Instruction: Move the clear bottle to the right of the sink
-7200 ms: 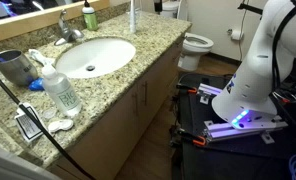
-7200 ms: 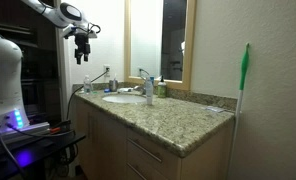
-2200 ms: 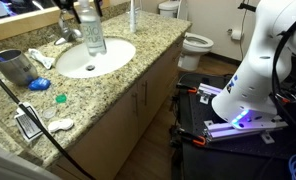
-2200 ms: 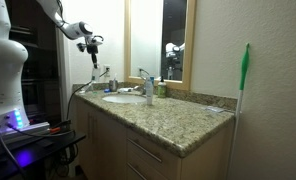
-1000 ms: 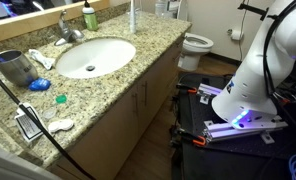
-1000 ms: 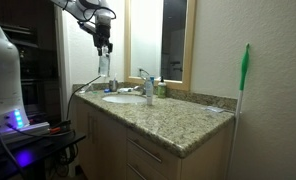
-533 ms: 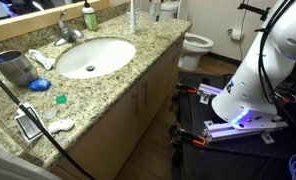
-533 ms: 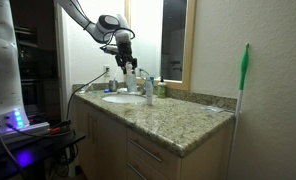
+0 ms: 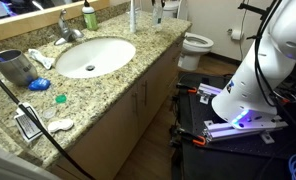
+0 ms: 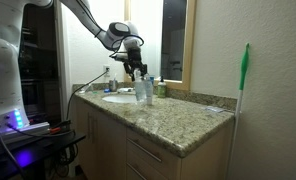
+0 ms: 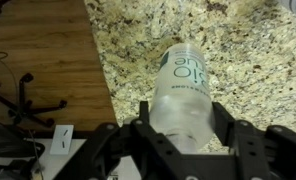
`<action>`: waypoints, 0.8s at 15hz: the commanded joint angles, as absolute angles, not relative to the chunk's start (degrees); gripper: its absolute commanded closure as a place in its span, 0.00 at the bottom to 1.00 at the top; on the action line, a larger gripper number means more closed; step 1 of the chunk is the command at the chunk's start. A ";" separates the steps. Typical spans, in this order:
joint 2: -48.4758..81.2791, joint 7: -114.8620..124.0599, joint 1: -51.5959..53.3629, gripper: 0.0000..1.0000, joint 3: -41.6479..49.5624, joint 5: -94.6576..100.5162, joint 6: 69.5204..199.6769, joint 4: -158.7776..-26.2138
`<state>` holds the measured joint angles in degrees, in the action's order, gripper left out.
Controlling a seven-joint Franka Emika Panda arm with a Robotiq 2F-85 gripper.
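Note:
The clear bottle [image 11: 184, 88] hangs upright in my gripper [image 11: 181, 122], which is shut on its upper body; the green-printed label faces the wrist camera. In an exterior view the gripper [image 10: 136, 68] holds the bottle [image 10: 144, 91] over the granite counter [image 10: 183, 117], just beside the thin white stick and past the sink [image 10: 120, 98]. I cannot tell whether its base touches the counter. In an exterior view the gripper [image 9: 160, 6] shows only at the top edge, beyond the oval sink [image 9: 88, 56].
A small green bottle [image 9: 89, 17] and a thin white stick [image 9: 131, 14] stand behind the basin. A grey cup [image 9: 16, 68] and small items [image 9: 58, 124] lie at the counter's other end. A white toilet [image 9: 195, 42] is beyond; a green broom [image 10: 243, 75] leans on the wall.
The gripper has picked the bottle up off the counter and carried it across the sink, away from the counter's cluttered end.

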<state>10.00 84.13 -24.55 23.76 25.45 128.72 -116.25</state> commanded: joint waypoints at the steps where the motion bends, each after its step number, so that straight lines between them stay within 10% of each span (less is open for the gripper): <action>1: 15.80 90.62 -24.51 0.63 25.70 19.43 128.65 -111.33; 12: 23.87 93.63 -26.18 0.63 26.63 -4.13 126.04 -103.88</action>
